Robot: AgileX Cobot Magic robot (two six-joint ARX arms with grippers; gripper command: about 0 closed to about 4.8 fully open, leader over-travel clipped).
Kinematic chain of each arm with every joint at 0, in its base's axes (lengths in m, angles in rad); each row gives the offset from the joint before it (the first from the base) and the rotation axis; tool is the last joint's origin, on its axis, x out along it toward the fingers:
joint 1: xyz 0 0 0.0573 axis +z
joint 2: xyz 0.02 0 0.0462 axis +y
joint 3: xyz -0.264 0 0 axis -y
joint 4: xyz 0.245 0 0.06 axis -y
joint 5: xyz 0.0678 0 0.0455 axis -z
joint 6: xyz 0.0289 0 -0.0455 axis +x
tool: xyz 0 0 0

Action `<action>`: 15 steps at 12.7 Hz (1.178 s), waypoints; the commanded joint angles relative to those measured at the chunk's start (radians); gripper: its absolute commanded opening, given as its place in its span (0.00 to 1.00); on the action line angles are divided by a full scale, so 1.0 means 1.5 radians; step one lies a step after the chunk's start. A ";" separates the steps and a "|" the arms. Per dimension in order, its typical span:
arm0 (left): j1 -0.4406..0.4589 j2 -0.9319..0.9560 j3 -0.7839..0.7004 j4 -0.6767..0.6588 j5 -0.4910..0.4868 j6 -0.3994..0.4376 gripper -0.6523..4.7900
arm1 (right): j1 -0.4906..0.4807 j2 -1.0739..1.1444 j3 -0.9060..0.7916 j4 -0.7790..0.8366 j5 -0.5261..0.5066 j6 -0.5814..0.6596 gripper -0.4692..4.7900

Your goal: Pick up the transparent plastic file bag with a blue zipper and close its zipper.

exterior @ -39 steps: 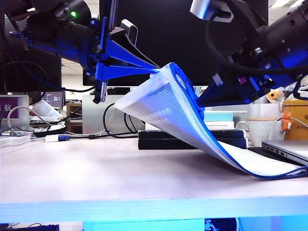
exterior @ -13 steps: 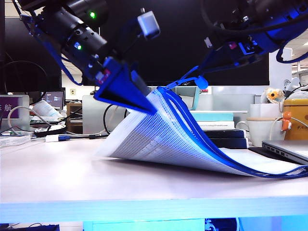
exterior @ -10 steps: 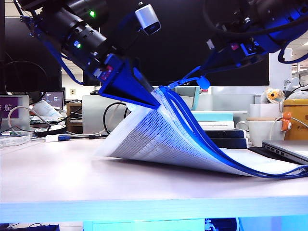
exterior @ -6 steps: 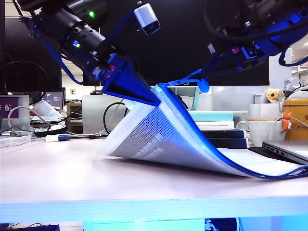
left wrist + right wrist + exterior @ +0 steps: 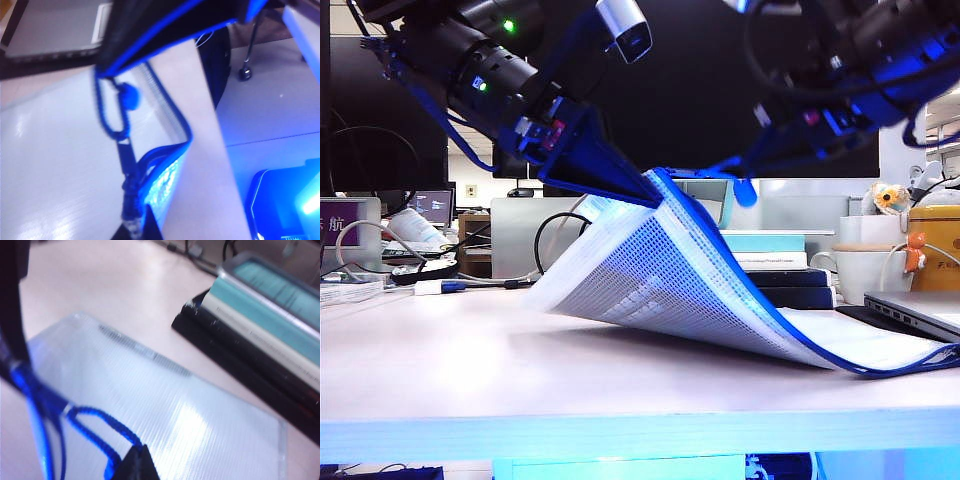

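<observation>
The file bag (image 5: 670,280) arches over the tabletop (image 5: 470,370), its raised edge lifted at the middle and its far end trailing flat toward a laptop (image 5: 920,310) on the right. The left hand (image 5: 645,195) comes down from the upper left with its jaws closed tight on the bag's top corner, right at the blue zipper (image 5: 720,255) edge. The right hand (image 5: 735,170) hangs at the upper right, pinched shut on the zipper's blue cord (image 5: 107,107), just beside the raised edge. Behind the bag a stack of books (image 5: 780,275) and a mug (image 5: 860,270) sit on the tabletop.
</observation>
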 commanded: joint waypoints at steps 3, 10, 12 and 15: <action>0.012 -0.100 0.002 0.029 -0.078 -0.022 0.11 | 0.001 -0.003 0.004 -0.009 -0.007 0.000 0.08; 0.058 -0.216 0.002 -0.036 -0.077 -0.036 0.11 | -0.008 -0.002 0.002 -0.022 -0.009 0.000 0.08; 0.091 -0.254 0.002 -0.077 -0.077 -0.036 0.11 | -0.020 0.005 0.002 -0.029 0.012 0.000 0.08; 0.167 -0.329 0.002 -0.093 -0.077 -0.037 0.11 | -0.062 0.026 0.001 -0.034 0.074 0.000 0.08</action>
